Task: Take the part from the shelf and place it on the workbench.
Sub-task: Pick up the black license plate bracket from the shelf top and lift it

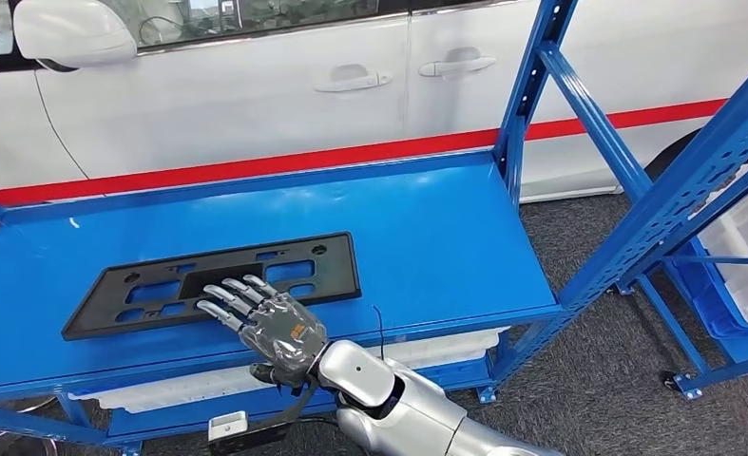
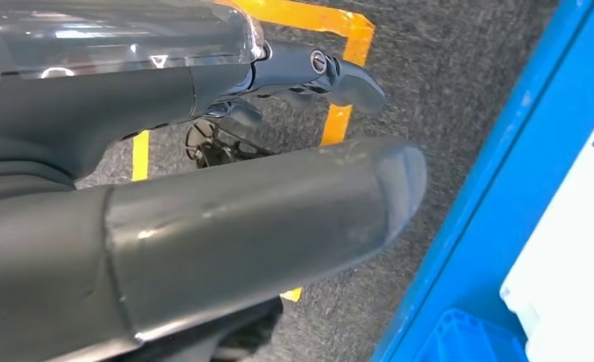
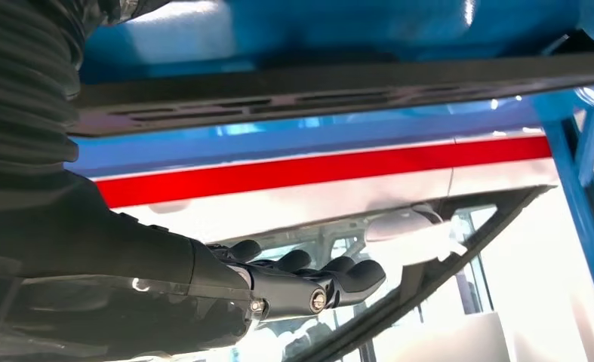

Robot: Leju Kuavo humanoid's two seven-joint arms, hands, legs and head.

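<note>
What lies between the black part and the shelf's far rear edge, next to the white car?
Nothing: in the head view, bare blue shelf runs from the black part back to the rear edge.

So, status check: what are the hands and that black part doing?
Right hand open, fingers over black part. Part flat on blue shelf, not lifted. Left hand down by floor, holding nothing. Nothing in the way.

- one black part (image 1: pixel 220 283) lying flat on the shelf (image 1: pixel 427 228), roughly 8 o'clock of center in the head view
- one blue shelf deck, plus a second blue rack (image 1: pixel 702 180) over at 3 o'clock
- one white car (image 1: pixel 256 85) behind it all at 12 o'clock, two door handles (image 1: pixel 353 79) showing
- one hand (image 1: pixel 260 318) at 7 o'clock in the head view
- one white bin (image 1: pixel 745 252) at 4 o'clock
</note>
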